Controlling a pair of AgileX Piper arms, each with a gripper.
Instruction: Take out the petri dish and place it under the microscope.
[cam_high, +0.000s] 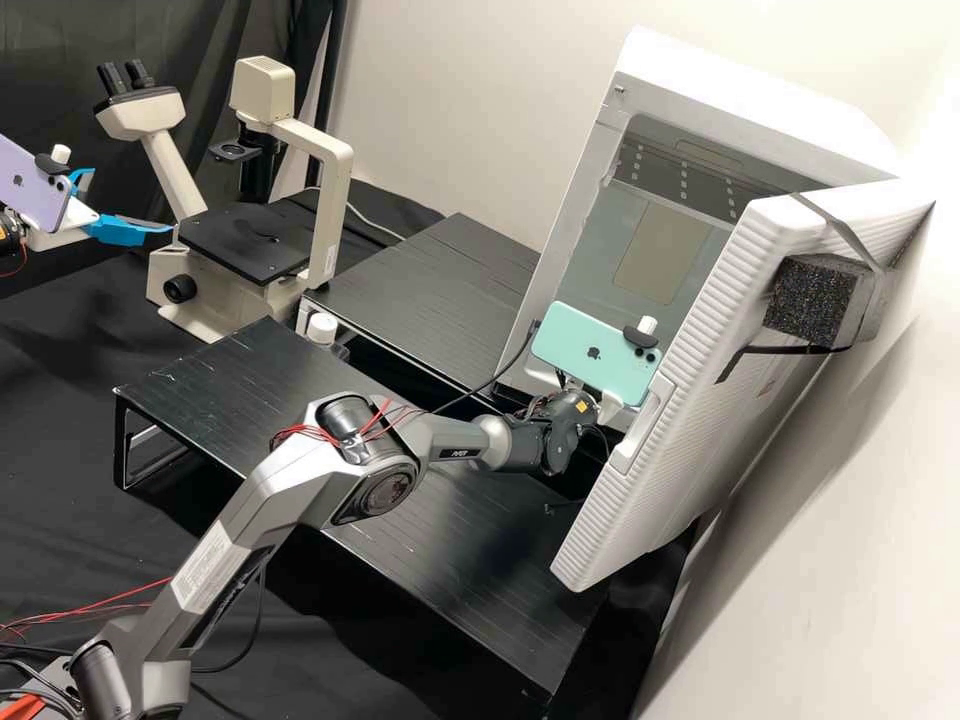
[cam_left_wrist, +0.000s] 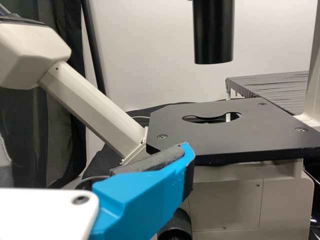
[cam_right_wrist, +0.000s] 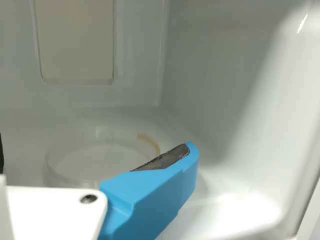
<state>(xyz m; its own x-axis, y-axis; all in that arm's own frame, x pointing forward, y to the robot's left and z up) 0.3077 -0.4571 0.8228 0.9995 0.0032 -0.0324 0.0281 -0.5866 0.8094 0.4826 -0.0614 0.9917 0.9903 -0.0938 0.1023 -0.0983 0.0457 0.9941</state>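
"Where was the dish (cam_right_wrist: 100, 160)?"

"On the floor of the white box (cam_high: 760, 105), near the back wall. The right pincer (cam_right_wrist: 95, 151) stood spread apart close to it; I couldn't tell whether they touched."

"What worried you there?"

"Clear plastic against a pale floor made the dish's edge hard to judge. Too shallow a grip could have slipped off; too low a reach could have scraped the floor and shoved the dish into the wall."

"And coming out?"

"The door (cam_high: 690, 370), right of centre in the high view, stood near the phone (cam_high: 595, 355) on that arm. A wide swing could have knocked it and tilted the dish."

"Then the microscope (cam_high: 325, 150), at upper left?"

"Its stage (cam_high: 225, 235) had a notched hole (cam_left_wrist: 202, 118); set down off-centre, the dish could have sat wrongly under the black tube (cam_left_wrist: 214, 32). Too high an approach could have struck that tube. The left pincer (cam_high: 131, 203), also parted and with nothing held, was just beside the stage, so the two arms might have clashed there."
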